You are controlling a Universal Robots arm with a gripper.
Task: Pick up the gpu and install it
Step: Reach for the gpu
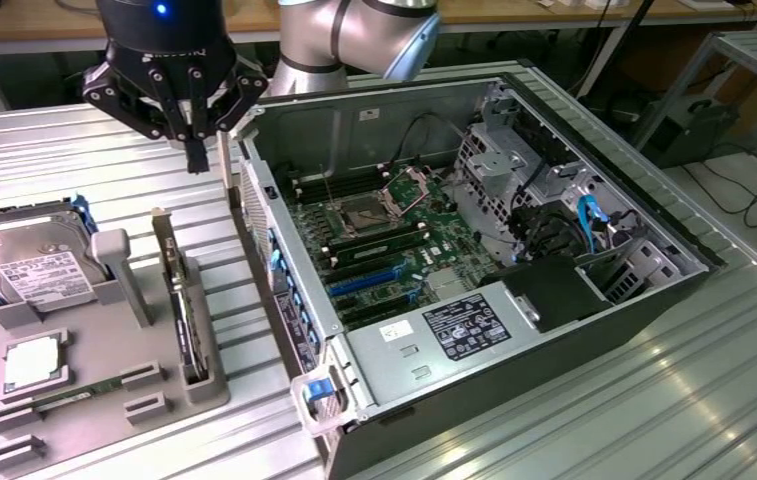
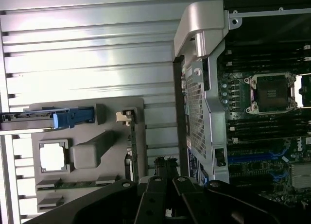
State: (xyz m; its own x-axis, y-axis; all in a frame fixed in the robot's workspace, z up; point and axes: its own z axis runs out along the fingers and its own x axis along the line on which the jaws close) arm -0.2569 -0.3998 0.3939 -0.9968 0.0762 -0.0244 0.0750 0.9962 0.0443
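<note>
Hovering closed and empty past the far end of the gpu, gripper; card's likely light, stiff, fragile, best pinched by its top edge.

On the ribbed metal tabletop an open computer case shows its motherboard and, at six o'clock, a power supply, while at nine o'clock in the exterior view a gray tray holds a labelled hard drive, a processor and a memory stick.
</note>
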